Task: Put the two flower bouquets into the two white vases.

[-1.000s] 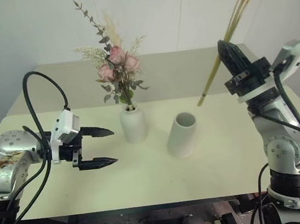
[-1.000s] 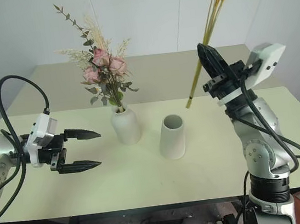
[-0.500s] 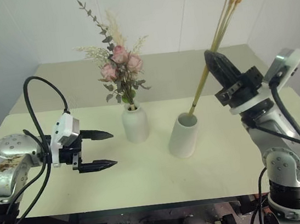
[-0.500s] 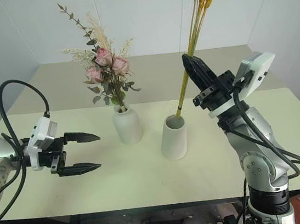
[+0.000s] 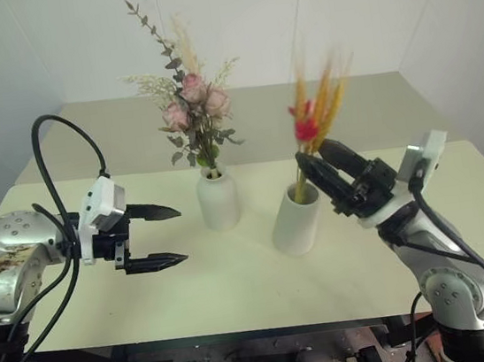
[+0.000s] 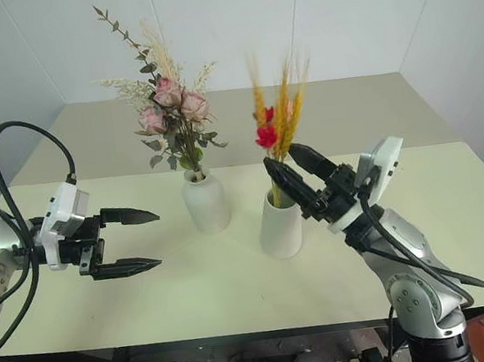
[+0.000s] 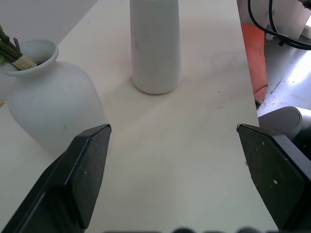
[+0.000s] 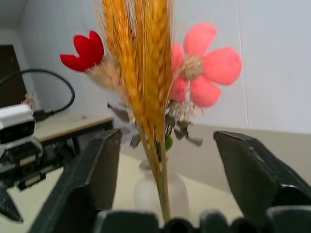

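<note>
Dropped into the cylinder vase (image 5: 296,223), stems (image 5: 317,126) left the right gripper's (image 5: 326,163) spread jaws.

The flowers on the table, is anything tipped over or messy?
Nothing stands out. The rose bunch stands in the bottle vase, and the yellow-stemmed bunch sits in the cylinder vase. Both vases are upright on the table, nothing spilled.

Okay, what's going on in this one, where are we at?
Both bouquets are in vases. The rose bouquet stands in the bottle-shaped vase. The thin straw-stemmed bunch now sits in the cylinder vase, and the right hand is right beside it with its fingers spread apart, no longer gripping the stems. The left hand hovers open over the table, holding nothing.
</note>
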Action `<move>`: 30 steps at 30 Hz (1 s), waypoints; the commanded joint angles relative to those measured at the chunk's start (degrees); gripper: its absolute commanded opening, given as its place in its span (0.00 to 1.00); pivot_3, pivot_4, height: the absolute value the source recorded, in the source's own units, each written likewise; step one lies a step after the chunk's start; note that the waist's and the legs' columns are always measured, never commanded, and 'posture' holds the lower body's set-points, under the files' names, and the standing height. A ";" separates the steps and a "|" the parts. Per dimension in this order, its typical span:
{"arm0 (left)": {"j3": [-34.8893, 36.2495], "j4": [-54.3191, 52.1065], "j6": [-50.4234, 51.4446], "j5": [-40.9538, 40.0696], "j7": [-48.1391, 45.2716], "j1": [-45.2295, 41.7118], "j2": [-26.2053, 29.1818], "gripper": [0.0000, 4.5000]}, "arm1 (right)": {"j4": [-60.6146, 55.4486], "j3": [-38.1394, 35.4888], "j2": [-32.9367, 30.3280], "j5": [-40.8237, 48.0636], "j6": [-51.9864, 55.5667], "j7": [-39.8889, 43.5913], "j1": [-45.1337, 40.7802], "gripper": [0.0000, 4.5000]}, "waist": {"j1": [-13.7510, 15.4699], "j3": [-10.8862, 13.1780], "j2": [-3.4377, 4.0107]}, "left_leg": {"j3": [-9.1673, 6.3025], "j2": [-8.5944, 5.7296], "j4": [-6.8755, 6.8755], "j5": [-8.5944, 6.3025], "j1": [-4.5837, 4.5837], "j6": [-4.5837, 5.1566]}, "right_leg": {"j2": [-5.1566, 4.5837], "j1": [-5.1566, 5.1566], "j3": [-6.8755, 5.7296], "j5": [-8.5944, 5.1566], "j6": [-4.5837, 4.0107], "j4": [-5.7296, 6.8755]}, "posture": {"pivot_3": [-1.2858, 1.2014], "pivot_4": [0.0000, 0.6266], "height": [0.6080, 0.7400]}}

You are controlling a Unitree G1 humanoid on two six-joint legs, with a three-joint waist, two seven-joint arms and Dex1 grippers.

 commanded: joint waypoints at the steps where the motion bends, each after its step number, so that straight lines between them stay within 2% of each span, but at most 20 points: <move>1: 1.50 -0.30 -1.20 -0.46 -0.28 -1.38 0.70 1.00 | -4.91 -2.42 -3.33 0.56 0.06 2.61 3.96 0.99 | 0.14 0.00 0.00 | 0.00 0.00 0.00 0.00 0.00 0.00 | 0.00 0.01 -0.02 -0.03 -0.03 0.00 | 0.52 0.24 1.00; 4: 1.68 -0.28 -1.36 -0.42 -0.28 -1.39 0.80 1.00 | -5.15 -6.14 -7.23 -0.29 -0.71 5.17 8.00 0.99 | 0.10 0.00 0.00 | 0.00 -0.01 0.00 0.00 0.01 0.00 | -0.02 0.02 -0.01 -0.06 -0.07 -0.01 | 0.52 0.24 1.00; 10: 3.33 -0.22 -1.09 -1.58 -2.01 0.06 2.33 1.00 | 0.30 -23.29 -21.79 2.28 -1.68 23.58 17.56 0.99 | 0.40 0.00 -0.02 | 0.02 -0.04 0.01 -0.01 0.02 -0.01 | -0.06 0.07 -0.02 -0.09 -0.05 -0.08 | 0.52 0.24 1.00; 18: 5.64 2.87 -2.37 -0.06 -2.71 0.98 4.60 1.00 | 10.59 -37.80 -31.72 -2.27 -3.58 38.19 23.08 0.99 | 0.13 -0.01 -0.03 | 0.03 -0.04 0.00 -0.01 0.10 -0.01 | -0.07 0.11 -0.02 -0.09 -0.05 -0.10 | 0.52 0.24 1.00; 25: 8.34 0.91 0.95 -2.66 -2.02 3.06 5.91 1.00 | 13.06 -38.35 -32.95 -6.93 -5.87 41.49 23.81 0.99 | 0.10 -0.01 -0.04 | 0.03 -0.03 0.00 -0.01 0.08 -0.02 | -0.07 0.10 -0.03 -0.10 -0.03 -0.12 | 0.52 0.24 1.00; 30: 7.38 1.18 1.03 -2.16 -2.51 3.36 6.53 1.00 | 9.20 -37.76 -32.32 -4.09 -2.18 39.82 23.13 0.99 | 0.11 -0.01 -0.03 | 0.03 -0.04 0.00 -0.01 0.09 -0.02 | -0.09 0.09 -0.03 -0.10 -0.03 -0.11 | 0.52 0.24 1.00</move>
